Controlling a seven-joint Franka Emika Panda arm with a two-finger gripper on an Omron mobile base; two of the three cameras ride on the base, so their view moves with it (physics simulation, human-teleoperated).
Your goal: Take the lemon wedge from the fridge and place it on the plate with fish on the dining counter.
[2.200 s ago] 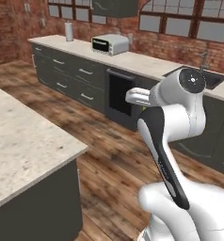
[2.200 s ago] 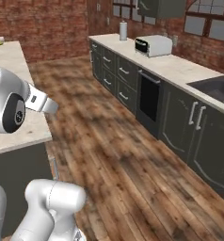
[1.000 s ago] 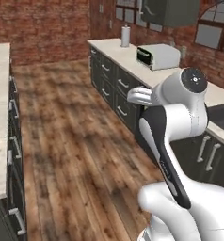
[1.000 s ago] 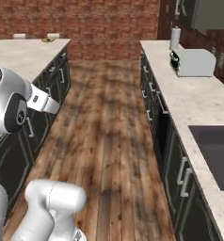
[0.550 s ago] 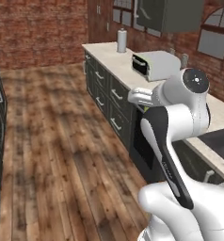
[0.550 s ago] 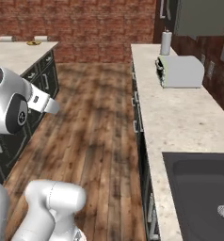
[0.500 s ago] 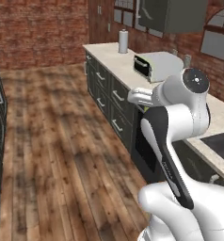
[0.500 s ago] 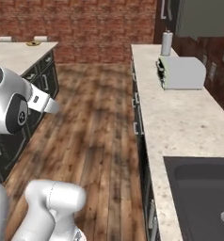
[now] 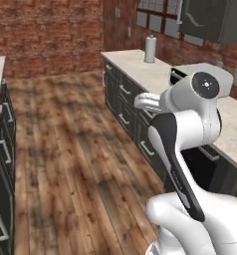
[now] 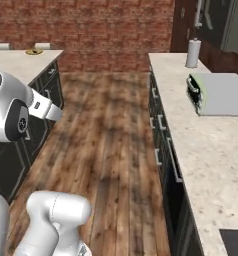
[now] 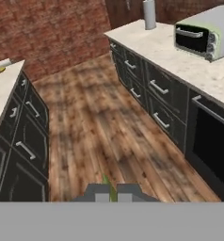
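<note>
Pinching the lemon wedge (image 11: 107, 186) between closed tips, the gripper (image 11: 111, 193) sits bottom centre of the hand view, aimed down the wooden aisle. Far upper left, the plate with fish (image 10: 34, 52) rests on the dining counter (image 10: 18, 62).

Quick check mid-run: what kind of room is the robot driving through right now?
A kitchen, rendered. A toaster oven and paper towel roll stand on the wall counter, above dark drawers and a built-in oven; an island counter faces it across a wood floor.

wall counter (image 10: 211, 145) bearing toaster oven (image 10: 218, 93) and paper towel roll (image 10: 192, 53), dining counter (image 10: 16, 62) with yellow plate (image 10: 34, 51)
</note>
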